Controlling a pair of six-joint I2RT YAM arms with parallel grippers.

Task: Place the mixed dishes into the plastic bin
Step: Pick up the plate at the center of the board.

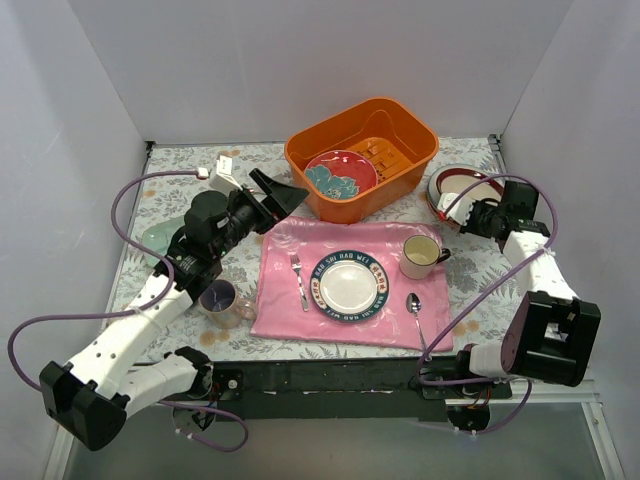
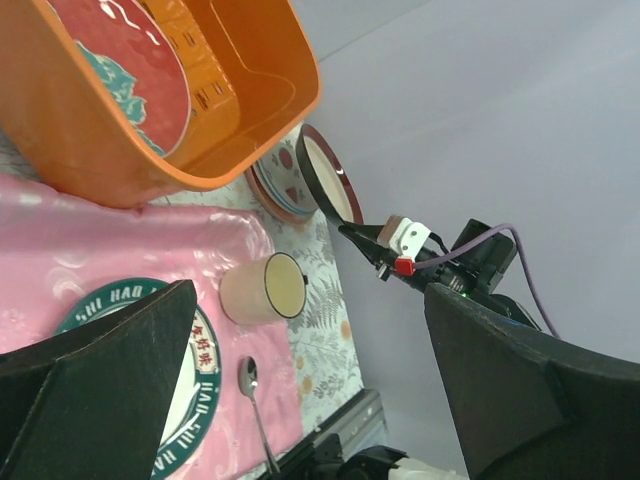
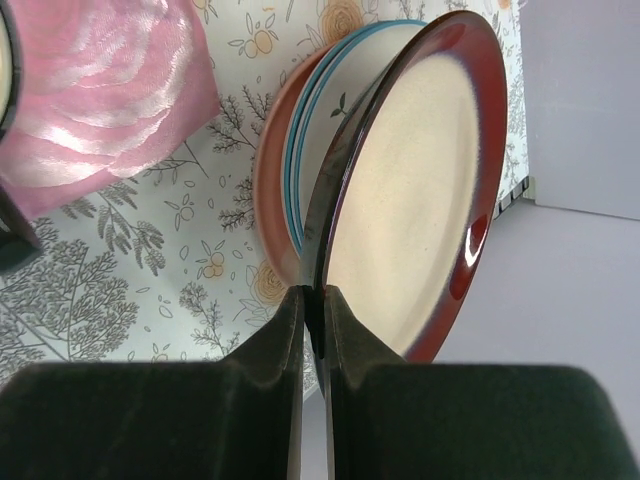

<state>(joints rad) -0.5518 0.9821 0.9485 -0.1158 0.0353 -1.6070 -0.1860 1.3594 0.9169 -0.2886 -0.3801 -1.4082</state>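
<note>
The orange plastic bin [image 1: 395, 140] stands at the back centre, with a reddish plate bearing a teal floral patch [image 1: 340, 172] leaning inside it. At the right, my right gripper [image 3: 315, 295] is shut on the rim of a red-rimmed cream plate [image 3: 420, 190], tilted up off a stack of a blue-rimmed and a pinkish plate [image 3: 275, 190]. My left gripper [image 1: 285, 195] hangs open and holds nothing, just left of the bin [image 2: 200, 130]. A lavender-lined mug [image 1: 218, 298] sits by the left arm. A pale mint plate [image 1: 155, 240] is partly hidden under that arm.
A pink cloth [image 1: 290, 310] carries a white plate with a dark lettered rim [image 1: 347, 283], a fork [image 1: 298, 278], a spoon [image 1: 415, 308] and a cream mug [image 1: 422, 256]. White walls close in the table on three sides.
</note>
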